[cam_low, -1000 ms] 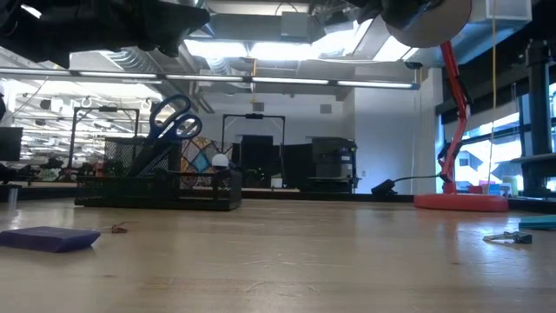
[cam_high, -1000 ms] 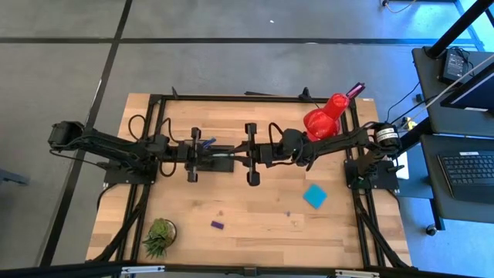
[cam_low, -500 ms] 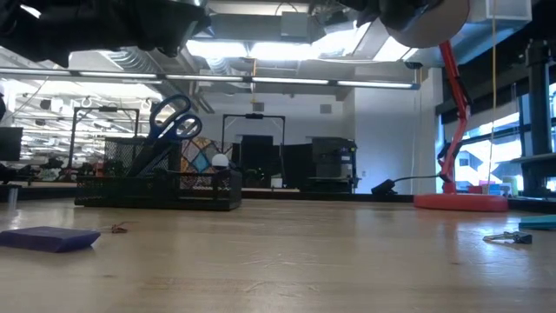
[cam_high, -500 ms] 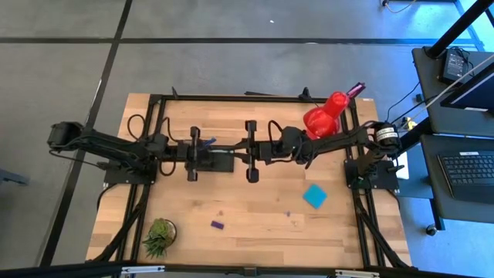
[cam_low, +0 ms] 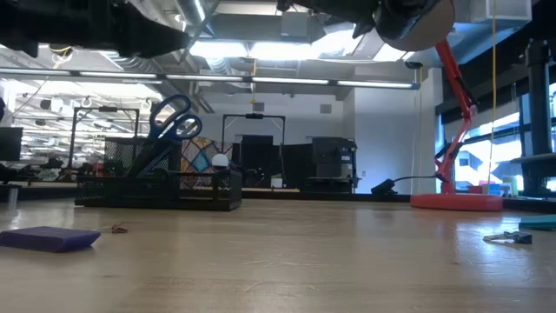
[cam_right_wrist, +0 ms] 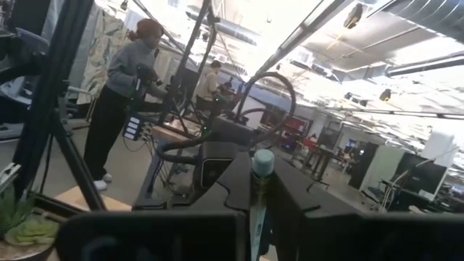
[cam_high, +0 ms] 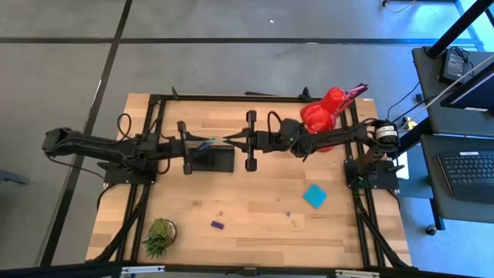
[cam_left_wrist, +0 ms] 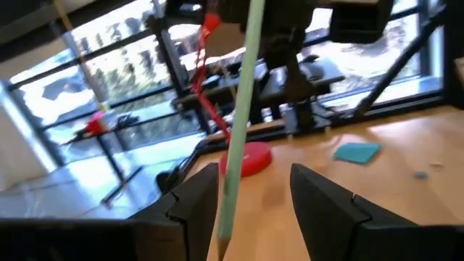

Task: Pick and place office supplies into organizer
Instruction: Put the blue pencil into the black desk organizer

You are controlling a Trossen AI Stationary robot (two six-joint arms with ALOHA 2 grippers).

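Item: pale green pen (cam_high: pixel 218 140), centre of the high view, above the far edge of the organizer (cam_high: pixel 212 160).

- Right gripper (cam_high: pixel 234 140): fingers clamped on the pen's capped end.
- Left gripper (cam_left_wrist: pixel 250 199): fingers apart, pen tip between them (contact not discernible).

Risks, as judged:
- The pen slopes down toward the left gripper. Released so, it would likely bridge the tray or roll off instead of dropping in.
- The left fingers flank the tip, so tilting the pen could knock it against them.
- Scissors (cam_low: pixel 174 117) already fill the cup and narrow the entry.

Also present: purple block (cam_high: pixel 217 225) and cyan pad (cam_high: pixel 314 195), loose lower down; red lamp (cam_high: pixel 324 112) crowding the right arm; plant (cam_high: pixel 160 235), lower left.
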